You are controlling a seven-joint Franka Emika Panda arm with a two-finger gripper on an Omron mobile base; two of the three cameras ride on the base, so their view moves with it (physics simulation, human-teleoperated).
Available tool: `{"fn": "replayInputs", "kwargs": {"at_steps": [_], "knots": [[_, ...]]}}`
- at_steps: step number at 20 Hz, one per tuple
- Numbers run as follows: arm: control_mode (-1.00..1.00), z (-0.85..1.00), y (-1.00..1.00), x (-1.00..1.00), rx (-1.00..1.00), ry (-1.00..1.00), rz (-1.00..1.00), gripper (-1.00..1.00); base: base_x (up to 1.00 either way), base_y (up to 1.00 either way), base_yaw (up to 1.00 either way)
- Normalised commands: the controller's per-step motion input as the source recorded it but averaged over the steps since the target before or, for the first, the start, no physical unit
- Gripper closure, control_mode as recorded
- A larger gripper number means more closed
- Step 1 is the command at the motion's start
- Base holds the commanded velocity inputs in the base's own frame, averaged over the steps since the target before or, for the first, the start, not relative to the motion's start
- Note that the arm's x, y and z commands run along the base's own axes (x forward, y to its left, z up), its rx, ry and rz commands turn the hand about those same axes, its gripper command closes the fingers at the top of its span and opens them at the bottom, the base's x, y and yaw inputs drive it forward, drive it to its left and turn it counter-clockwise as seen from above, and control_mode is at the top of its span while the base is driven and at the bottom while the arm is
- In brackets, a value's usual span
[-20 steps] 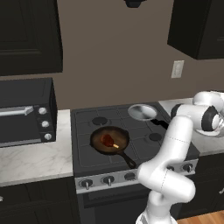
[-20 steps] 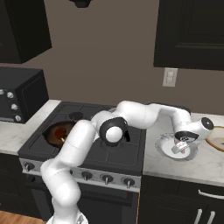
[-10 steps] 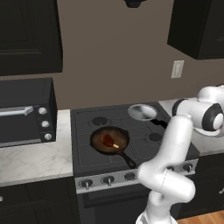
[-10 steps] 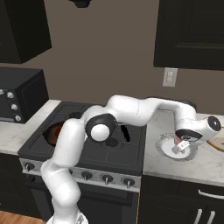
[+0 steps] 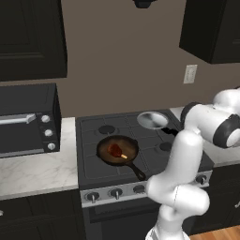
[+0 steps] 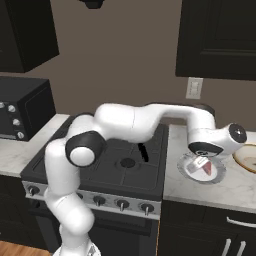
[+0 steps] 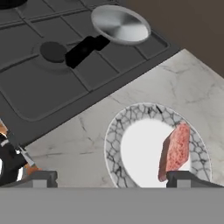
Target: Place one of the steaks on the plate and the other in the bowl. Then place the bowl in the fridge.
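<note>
1. The white arm is reaching across to the right of the stove (image 6: 125, 160), with the gripper (image 6: 202, 161) hanging over a crackle-rimmed plate (image 6: 219, 175) on the marble worktop (image 6: 235, 190), at the right middle of the right base view.

2. The jaws are standing wide apart, with nothing between them. In the hand view the 2 dark tips are showing at the bottom edge, one at the left and one at the right.

3. The pinkish-red steak (image 7: 176, 149) is lying on the right side of the plate, just above the right tip. It is flat and speckled, with its long axis running from lower left to upper right. This steak looks placed.

4. The reddish-brown steak (image 5: 116, 150), with a pale yellow streak, is sitting in the black skillet (image 5: 106, 157) on the stove, at the centre of the left base view. It is well apart from the jaws, off toward the left of both base views.

5. A beige dish (image 6: 247, 159) at the right edge of the right base view is probably the bowl.
</note>
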Motion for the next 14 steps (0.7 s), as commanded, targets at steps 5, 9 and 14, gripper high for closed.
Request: {"fn": "replayInputs", "kwargs": {"at_steps": [5,9,14], "knots": [[-1.0,0.26,0.62,-0.47,-0.03,-0.04,-0.11,-1.0,0.0,0.0,0.0],[-1.0,0.21,0.71,-0.07,0.0,-0.07,-0.19,-1.0,0.0,0.0,0.0],[-1.0,0.18,0.66,0.0,0.0,0.03,-0.24,-1.0,0.0,0.0,0.0]]}}
